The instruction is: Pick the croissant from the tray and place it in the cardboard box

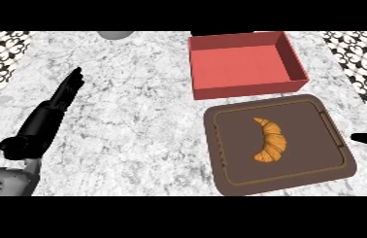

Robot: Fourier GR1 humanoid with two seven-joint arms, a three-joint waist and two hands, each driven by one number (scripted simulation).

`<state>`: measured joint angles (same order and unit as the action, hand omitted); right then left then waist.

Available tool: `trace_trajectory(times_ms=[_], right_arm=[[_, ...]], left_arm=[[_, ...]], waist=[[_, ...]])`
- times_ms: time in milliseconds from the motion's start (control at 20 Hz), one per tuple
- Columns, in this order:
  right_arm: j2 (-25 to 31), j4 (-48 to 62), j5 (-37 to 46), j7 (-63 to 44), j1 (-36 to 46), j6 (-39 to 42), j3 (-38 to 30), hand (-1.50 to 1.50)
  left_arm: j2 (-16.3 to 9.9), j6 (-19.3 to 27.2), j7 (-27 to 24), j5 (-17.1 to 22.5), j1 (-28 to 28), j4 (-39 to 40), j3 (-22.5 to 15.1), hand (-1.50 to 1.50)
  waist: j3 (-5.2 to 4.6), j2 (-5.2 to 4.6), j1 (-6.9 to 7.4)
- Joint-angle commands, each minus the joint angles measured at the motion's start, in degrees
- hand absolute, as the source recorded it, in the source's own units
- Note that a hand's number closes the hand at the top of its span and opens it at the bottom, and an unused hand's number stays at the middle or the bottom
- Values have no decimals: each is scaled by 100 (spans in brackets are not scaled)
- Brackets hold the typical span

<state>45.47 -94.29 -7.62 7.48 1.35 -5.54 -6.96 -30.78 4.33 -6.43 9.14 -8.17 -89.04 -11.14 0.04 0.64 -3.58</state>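
The croissant (269,141) lies in the middle of the brown tray (222,176), curved like a crescent with its tips pointing toward the far and near edges and its bulge toward the right. Nothing touches it. The tray sits on the marble bench (136,110) at the right, and the red box (247,62) stands just beyond it, open at the top, its near wall close to the tray's far rim; whether the two touch cannot be told. The left hand (64,93) shows at the left side of the view, well apart from the tray, its fingers straight and together, pointing away from the robot, released and holding nothing. Of the right hand (359,137) only a small dark tip shows at the right edge, just beside the tray's right rim; whether it is released or clenched cannot be told. A grey round thing (114,35) is partly in view at the bench's far edge.
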Motion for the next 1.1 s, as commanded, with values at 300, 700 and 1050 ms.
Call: trace_trajectory(times_ms=[300,700,1050], right_arm=[[719,-1083,1501,103,-1069,315,253,-150],[1589,-2328,2326,-2062,-907,1457,1175,-150],[1147,-3018,2955,-4051,-56,2387,2331,-150]], left_arm=[[255,-199,148,-289,-403,97,-204,0],[370,-260,144,-396,-327,29,-316,0],[413,-439,133,-401,-505,95,-109,0]], waist=[[-12,-54,280],[-20,-63,418],[-14,-70,441]])
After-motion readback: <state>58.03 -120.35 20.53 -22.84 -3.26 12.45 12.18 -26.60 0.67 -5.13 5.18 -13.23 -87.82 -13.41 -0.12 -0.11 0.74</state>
